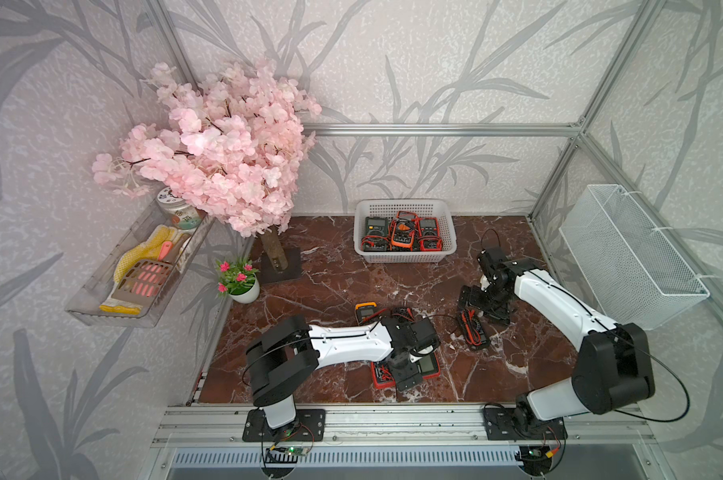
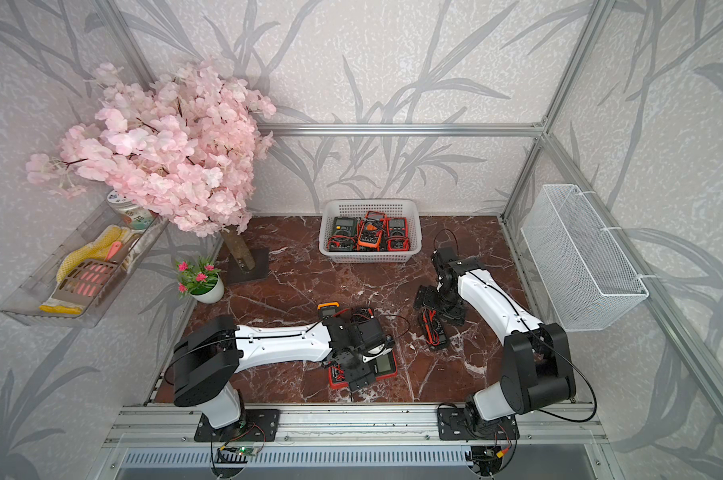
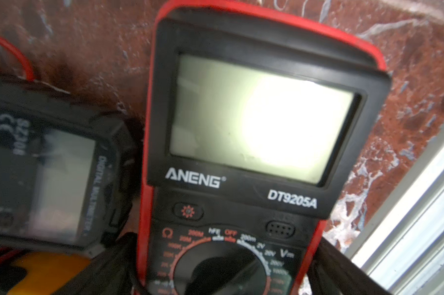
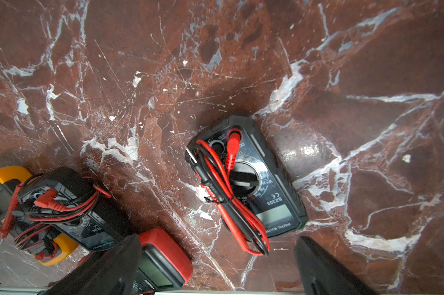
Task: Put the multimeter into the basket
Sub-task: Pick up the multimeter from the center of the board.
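Observation:
A red multimeter [image 1: 429, 365] [image 3: 254, 122] lies face up near the table's front edge. My left gripper [image 1: 407, 376] [image 3: 223, 277] is down over it, open, one dark finger on each side of its dial end; whether they touch it does not show. The white basket [image 1: 405, 257] [image 2: 370, 258] stands at the back with several multimeters inside. My right gripper [image 1: 482, 307] [image 4: 215, 265] hangs open and empty above the table, next to a black multimeter [image 1: 472, 332] [image 4: 254, 184] wrapped in red and black leads.
A yellow multimeter [image 1: 366, 311] and another black one [image 1: 402, 314] lie just behind my left wrist. A pink blossom tree [image 1: 222, 145] and a small potted plant [image 1: 239, 282] stand at the back left. A wire-mesh bin [image 1: 630, 257] hangs on the right wall, a clear tray [image 1: 135, 270] on the left.

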Available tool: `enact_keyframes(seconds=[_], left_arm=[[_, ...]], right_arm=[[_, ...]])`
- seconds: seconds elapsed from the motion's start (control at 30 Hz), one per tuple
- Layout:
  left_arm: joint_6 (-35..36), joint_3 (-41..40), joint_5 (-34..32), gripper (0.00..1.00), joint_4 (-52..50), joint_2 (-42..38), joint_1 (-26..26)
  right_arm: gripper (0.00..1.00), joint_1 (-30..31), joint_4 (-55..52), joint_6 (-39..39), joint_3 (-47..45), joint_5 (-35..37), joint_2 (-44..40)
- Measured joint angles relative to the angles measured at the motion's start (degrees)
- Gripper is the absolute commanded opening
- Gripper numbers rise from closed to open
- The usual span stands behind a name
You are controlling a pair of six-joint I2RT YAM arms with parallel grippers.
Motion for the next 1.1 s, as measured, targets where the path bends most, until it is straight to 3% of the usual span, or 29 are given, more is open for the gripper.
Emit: enact_keyframes(seconds=[0.07, 0.3, 0.57, 1.1], left_arm=[[0.1, 0.2, 0.0, 0.94, 0.2, 0.5, 0.0], [-0.1, 0.4, 0.2, 0.65, 0.2, 0.7, 0.1], [-1.1, 0.8, 0.1, 0.43, -0.3, 0.3, 0.2], [-3.4, 8.9, 0.3, 0.37, -6.4, -3.7, 1.9]], right_arm=[[0.99, 0.0, 0.0, -0.1, 0.0, 0.1, 0.0], [0.99, 0.0, -0.1, -0.7, 0.1, 0.2, 0.0], [0.99, 0.0, -0.1, -1.1, 0.5, 0.1, 0.5], [0.99, -0.6, 0.1, -1.1, 3.1, -0.3, 2.9]])
